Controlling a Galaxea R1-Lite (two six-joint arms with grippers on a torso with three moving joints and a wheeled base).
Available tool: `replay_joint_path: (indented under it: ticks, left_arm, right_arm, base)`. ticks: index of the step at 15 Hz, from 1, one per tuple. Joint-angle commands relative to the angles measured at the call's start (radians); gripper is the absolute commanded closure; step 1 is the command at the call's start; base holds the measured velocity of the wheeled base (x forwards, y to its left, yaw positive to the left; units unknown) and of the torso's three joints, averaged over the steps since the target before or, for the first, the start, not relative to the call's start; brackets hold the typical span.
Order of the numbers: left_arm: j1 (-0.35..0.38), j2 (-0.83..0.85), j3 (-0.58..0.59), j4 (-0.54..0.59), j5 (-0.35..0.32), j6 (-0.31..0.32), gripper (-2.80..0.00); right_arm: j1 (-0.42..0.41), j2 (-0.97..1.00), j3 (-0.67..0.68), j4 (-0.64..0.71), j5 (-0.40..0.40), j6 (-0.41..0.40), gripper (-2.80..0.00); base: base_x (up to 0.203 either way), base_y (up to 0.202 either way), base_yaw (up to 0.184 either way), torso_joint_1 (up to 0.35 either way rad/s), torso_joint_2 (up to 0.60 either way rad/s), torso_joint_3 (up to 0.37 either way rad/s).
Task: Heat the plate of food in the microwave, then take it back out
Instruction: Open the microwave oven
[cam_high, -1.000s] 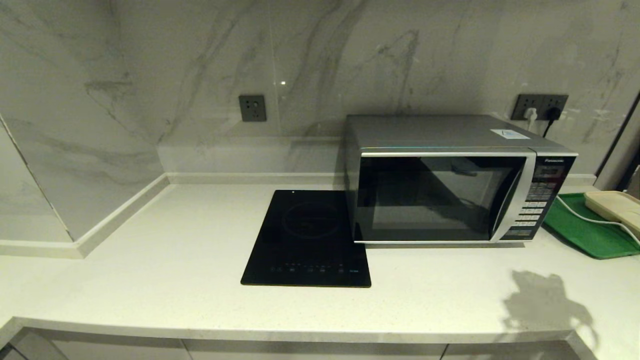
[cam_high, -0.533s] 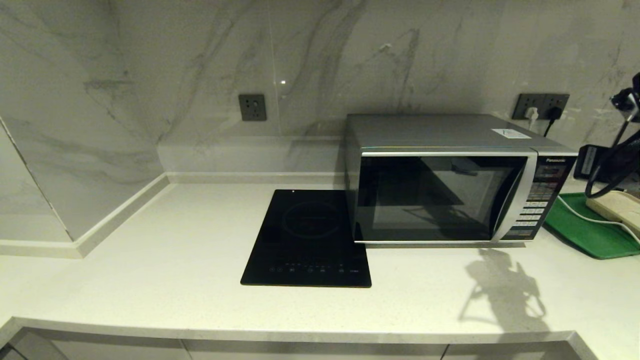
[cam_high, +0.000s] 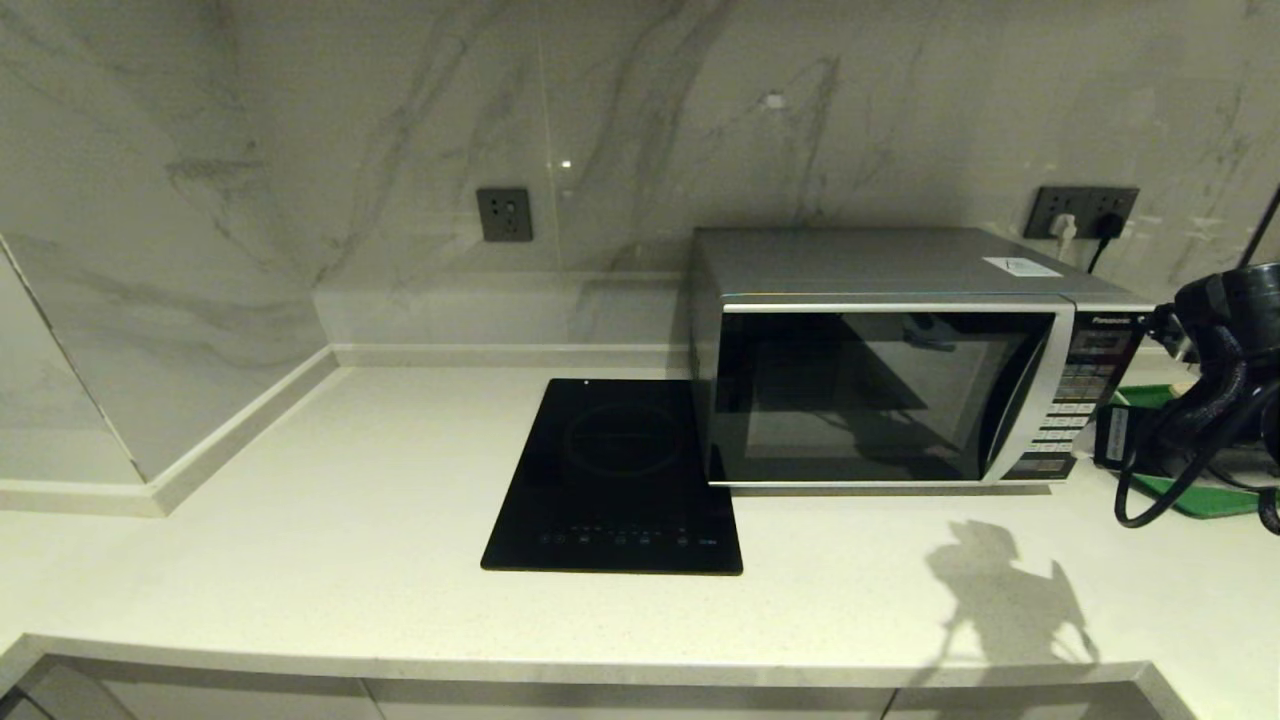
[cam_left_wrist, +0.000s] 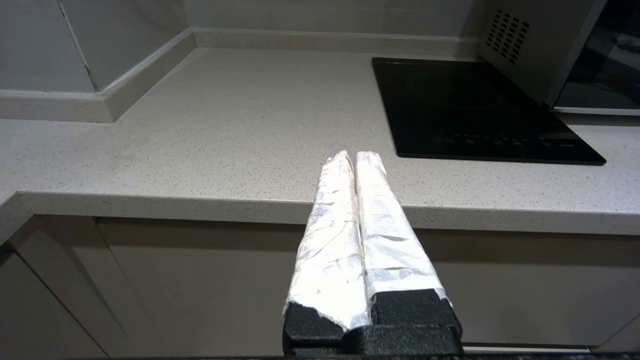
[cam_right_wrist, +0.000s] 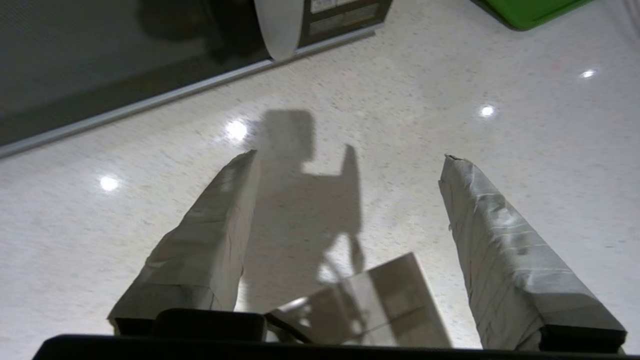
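Observation:
The silver-grey microwave (cam_high: 880, 390) stands on the counter with its dark glass door closed. The plate of food is out of view. My right arm (cam_high: 1215, 380) hangs at the right edge of the head view, just right of the microwave's button panel (cam_high: 1075, 410). In the right wrist view my right gripper (cam_right_wrist: 350, 157) is open above bare countertop, with nothing between its taped fingers and the microwave's lower door edge (cam_right_wrist: 125, 60) ahead. My left gripper (cam_left_wrist: 355, 156) is shut and empty, parked in front of the counter's front edge.
A flat black cooktop (cam_high: 620, 480) lies directly left of the microwave. A green tray (cam_high: 1190, 495) sits right of the microwave, partly behind my right arm. Plugs and cables occupy the wall socket (cam_high: 1085, 212). Marble walls close the back and left.
My right arm has come into the head view from the right and dropped lower, now covering most of the green tray. Its shadow on the counter has shifted left and shows spread fingers.

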Motion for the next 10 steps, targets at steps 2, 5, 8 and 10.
replay_joint_path:
  ticks: [2, 5, 8, 10]
  left_arm:
    - [0.0, -0.002, 0.0, -0.001, 0.0, -0.001, 0.0]
    - [0.0, -0.002, 0.0, -0.001, 0.0, -0.001, 0.0]
    - [0.0, -0.002, 0.0, -0.001, 0.0, -0.001, 0.0]
    - [0.0, 0.0, 0.0, -0.001, 0.0, -0.001, 0.0]
  right_arm:
    - [0.045, 0.049, -0.009, -0.037, -0.094, -0.041, -2.8]
    - [0.063, 0.151, -0.067, -0.148, -0.153, -0.081, -2.8]
    - [0.094, 0.224, -0.139, -0.156, -0.178, -0.091, -2.8]
    - [0.097, 0.28, -0.191, -0.158, -0.218, -0.083, -2.8]
  base:
    - [0.0, 0.0, 0.0, 0.0, 0.0, 0.0]
    - [0.0, 0.0, 0.0, 0.0, 0.0, 0.0]
    - [0.0, 0.0, 0.0, 0.0, 0.0, 0.0]
    - [0.0, 0.0, 0.0, 0.0, 0.0, 0.0]
